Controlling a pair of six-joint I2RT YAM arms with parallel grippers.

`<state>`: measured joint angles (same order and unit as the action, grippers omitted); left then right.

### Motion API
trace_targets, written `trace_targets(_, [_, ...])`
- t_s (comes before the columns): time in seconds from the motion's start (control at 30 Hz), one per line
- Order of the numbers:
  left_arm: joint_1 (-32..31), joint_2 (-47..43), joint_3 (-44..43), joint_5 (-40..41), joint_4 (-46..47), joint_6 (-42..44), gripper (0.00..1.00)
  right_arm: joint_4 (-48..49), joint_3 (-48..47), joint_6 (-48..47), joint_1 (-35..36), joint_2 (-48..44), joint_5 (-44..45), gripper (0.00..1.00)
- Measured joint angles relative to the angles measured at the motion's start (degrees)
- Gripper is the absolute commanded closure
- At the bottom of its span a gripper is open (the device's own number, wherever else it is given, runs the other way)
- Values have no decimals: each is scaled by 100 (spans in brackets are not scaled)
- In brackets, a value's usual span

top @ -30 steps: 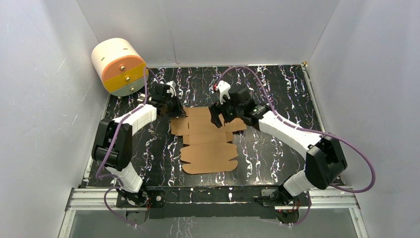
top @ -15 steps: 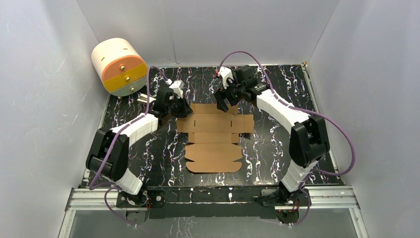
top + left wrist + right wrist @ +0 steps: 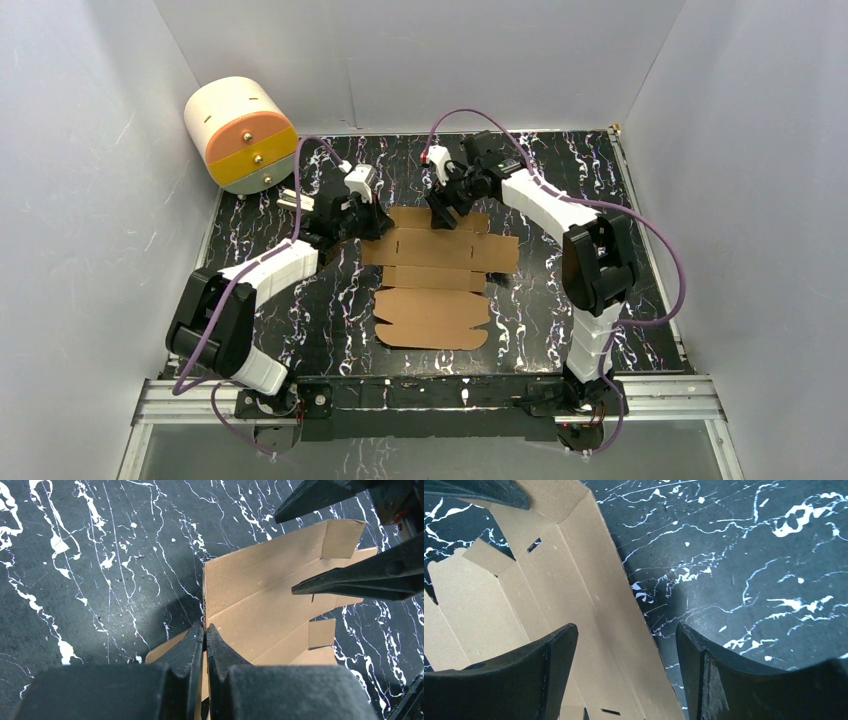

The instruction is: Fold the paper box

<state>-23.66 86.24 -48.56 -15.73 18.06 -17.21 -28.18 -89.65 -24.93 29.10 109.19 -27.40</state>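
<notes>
Cardboard sheet, the paper box (image 3: 435, 285), lies near the middle of the table (image 3: 560, 190). It is mostly flat, though its far panel looks tilted up in the left wrist view.

Left gripper (image 3: 368, 218): fingers pressed together, pinching the sheet's far-left corner.

Right gripper (image 3: 447, 212): fingers spread, straddling the far edge, one over cardboard and one over bare table.

Change over the last second: both arms have stretched farther out. The right gripper has come down a little near the sheet's far edge. The sheet has slid slightly to the right.

Reading: setting up to raise the far panel, so the folding has barely begun.
</notes>
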Motion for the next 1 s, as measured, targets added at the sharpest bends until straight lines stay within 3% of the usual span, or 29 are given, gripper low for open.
trace_targets(0.07, [-17,-22,72,-2,46,37,100,-61,-28,-79,0,85,-105,28])
trace_targets(0.23, [-33,-98,184,0,173,98,100,-313,-181,-238,0,240,-352,53])
trace_targets(0.47, [-46,-138,289,13,258,107,100,-592,-339,-382,13,339,-588,81])
trace_targets(0.63, [-46,-138,302,118,247,26,90,-645,-334,-409,195,328,-343,98])
trace_targets(0.87, [-46,-284,315,330,61,-240,75,-468,-107,-507,857,-72,907,100])
trace_targets(1.0, [-46,-748,315,514,-50,-417,72,-323,136,-610,1215,-387,1661,100])
